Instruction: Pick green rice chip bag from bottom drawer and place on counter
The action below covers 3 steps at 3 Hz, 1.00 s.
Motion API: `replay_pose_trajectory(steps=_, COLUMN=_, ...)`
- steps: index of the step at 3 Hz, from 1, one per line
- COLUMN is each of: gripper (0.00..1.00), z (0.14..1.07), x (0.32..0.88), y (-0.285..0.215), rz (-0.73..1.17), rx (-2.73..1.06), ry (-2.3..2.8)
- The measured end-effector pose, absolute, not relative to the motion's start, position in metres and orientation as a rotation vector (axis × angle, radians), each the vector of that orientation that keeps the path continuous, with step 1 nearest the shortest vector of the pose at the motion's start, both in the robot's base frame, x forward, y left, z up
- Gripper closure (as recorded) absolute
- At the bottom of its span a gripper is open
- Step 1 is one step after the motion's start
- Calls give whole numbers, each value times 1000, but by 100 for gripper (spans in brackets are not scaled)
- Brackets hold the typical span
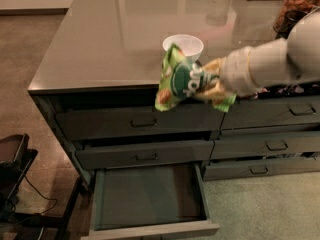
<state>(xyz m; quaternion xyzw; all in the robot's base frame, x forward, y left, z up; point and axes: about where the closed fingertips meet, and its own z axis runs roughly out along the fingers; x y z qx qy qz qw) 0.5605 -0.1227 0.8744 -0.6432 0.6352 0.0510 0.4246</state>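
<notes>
The green rice chip bag point(184, 80) is light green with a dark green round logo and hangs in the air at the counter's front edge. My gripper point(211, 81) is shut on its right side, with the pale arm reaching in from the right. The bottom drawer point(150, 193) is pulled open below and I see nothing inside it. The counter point(110, 39) is a glossy grey-brown slab; the bag is level with its front edge, just in front of a white bowl point(183, 46).
Two handled drawers point(145, 120) of the same stack are shut above the open one. More drawers point(270, 144) lie to the right. A jar of snacks point(299, 4) stands at the counter's back right. A dark object point(12, 169) sits on the floor at left.
</notes>
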Motion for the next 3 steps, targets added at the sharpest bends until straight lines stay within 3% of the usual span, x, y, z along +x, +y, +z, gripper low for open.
replay_pose_trajectory(steps=3, gripper=100, z=907, x=579, y=-113, rz=107, rx=-1573, ry=1556)
